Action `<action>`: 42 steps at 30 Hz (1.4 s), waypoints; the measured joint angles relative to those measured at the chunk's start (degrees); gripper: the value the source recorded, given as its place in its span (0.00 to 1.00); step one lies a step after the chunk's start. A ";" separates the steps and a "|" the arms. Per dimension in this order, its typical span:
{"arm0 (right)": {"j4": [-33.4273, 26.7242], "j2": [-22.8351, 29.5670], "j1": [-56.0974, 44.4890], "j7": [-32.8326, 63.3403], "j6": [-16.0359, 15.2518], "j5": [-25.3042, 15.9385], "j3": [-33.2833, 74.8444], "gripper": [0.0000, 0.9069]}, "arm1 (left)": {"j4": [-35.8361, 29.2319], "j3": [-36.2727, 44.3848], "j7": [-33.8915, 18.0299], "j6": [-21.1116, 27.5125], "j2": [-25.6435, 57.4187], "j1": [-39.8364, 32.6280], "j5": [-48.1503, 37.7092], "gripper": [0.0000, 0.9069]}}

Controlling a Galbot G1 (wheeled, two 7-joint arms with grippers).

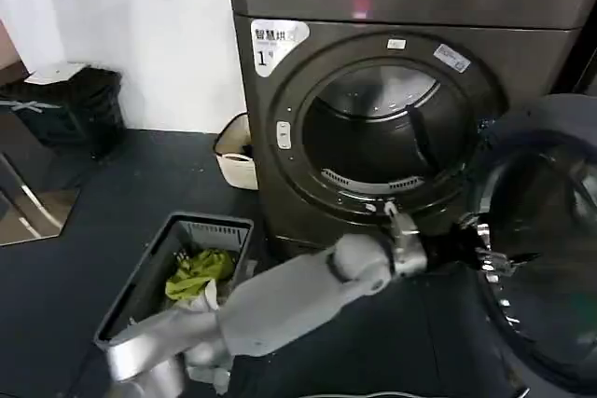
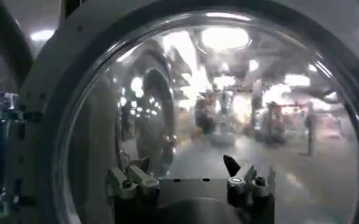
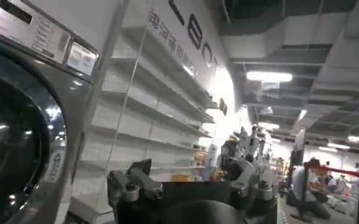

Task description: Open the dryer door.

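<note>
Dark floor, white wall behind – a laundry corner. The dryer [image 1: 410, 90], sticker "1" at its upper corner, is the landmark. Its drum mouth [image 1: 378, 132] stands fully exposed. The dryer door [image 1: 546, 240] is swung well out to the dryer's right side, hinged there, inner side turned toward the robot, glass dark.

The left arm reaches across in front of the dryer, below the drum mouth. The left gripper [image 1: 485, 251] sits at the door's near rim; in the left wrist view the left gripper's fingers [image 2: 133, 181] stand apart, nothing between them, the door glass [image 2: 228, 103] just ahead. Whether they touch the rim – cannot tell.

A laundry basket [image 1: 140, 281] with a yellow-green cloth [image 1: 198, 272] sits on the floor left of the dryer; a small cream bin [image 1: 235, 151] is against the dryer's left side.

The right gripper [image 3: 191, 185] points away from the work, fingers apart and empty, beside a neighbouring machine [image 3: 21, 109].

Step in hand, by my reading: the tail of the opening swing – door already open wide. The next move likely calls for backing the left gripper off the rim without dragging the door back toward the dryer.
</note>
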 joint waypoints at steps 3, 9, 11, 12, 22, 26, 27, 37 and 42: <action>0.00 0.00 0.01 -0.06 0.25 -0.02 -0.04 1.00 | 1.59 0.07 -1.86 -0.28 -2.27 -0.38 1.90 1.00; 0.26 0.57 -0.14 -0.18 0.69 -0.09 -0.37 1.00 | 3.46 0.69 -6.12 -0.84 -5.38 -0.60 4.17 1.00; 0.26 0.54 -0.04 -0.22 0.69 -0.09 -0.35 1.00 | 3.98 0.75 -7.46 -1.46 -5.32 -0.55 4.40 1.00; 0.26 0.53 0.04 -0.22 0.69 -0.09 -0.34 1.00 | 4.15 0.75 -8.04 -1.80 -5.33 -0.52 4.56 1.00; -0.01 0.07 0.35 0.78 1.80 -0.13 0.19 1.00 | 3.64 -0.50 -15.05 -9.46 -5.31 -0.20 8.66 1.00; -0.91 -0.79 0.39 3.13 3.62 -0.10 1.43 1.00 | 1.53 -0.82 -17.69 -15.84 -4.63 0.69 10.90 1.00; -1.14 -0.98 0.40 3.88 3.86 -0.09 1.86 1.00 | 0.90 -0.79 -17.91 -17.12 -2.92 0.82 10.80 1.00; -3.48 -3.07 0.99 6.08 5.01 -0.14 4.18 1.00 | -13.75 -2.68 -17.45 -16.06 21.08 5.21 8.11 1.00; -4.02 -4.17 1.57 6.02 4.70 -0.20 4.43 1.00 | -22.27 -5.35 -15.78 -13.13 34.29 9.74 8.30 1.00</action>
